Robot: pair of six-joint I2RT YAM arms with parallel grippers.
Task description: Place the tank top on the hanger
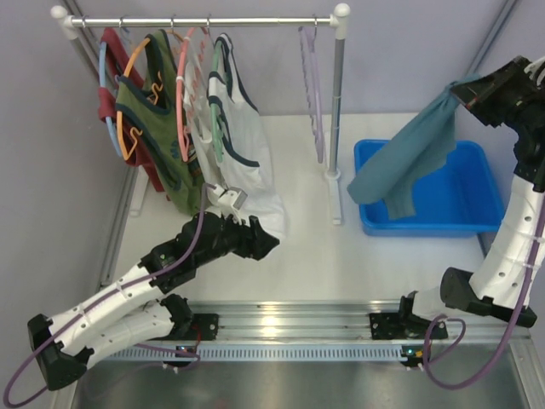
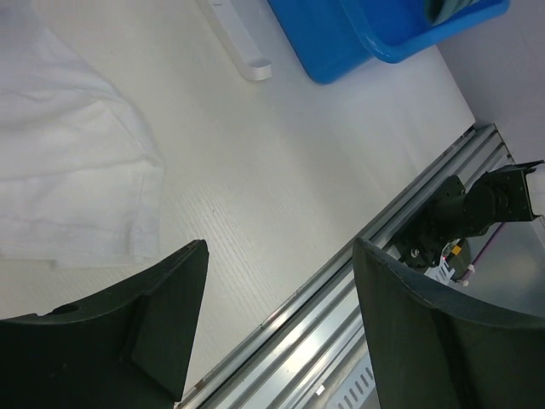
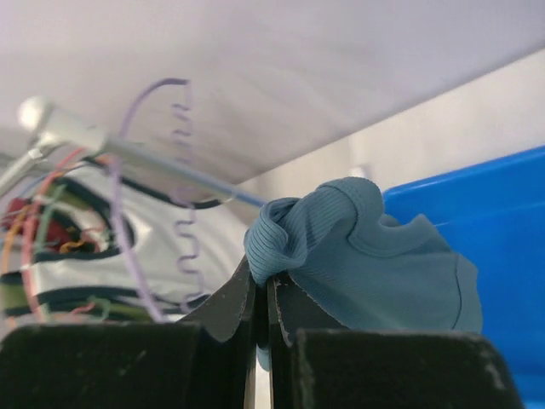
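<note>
While the rail spans the overhead view from eleven to one o'clock, clothes crowd its left part: an olive top and a white top among them. Below these, at eight o'clock, the left gripper is held over the table, jaws spread wide with nothing between them. The hanger hangs bare on the rail at twelve o'clock, apart from the clothes. At two o'clock the right gripper is clenched on the tank top, which dangles over the bin at three o'clock, well apart from the hanger.
</note>
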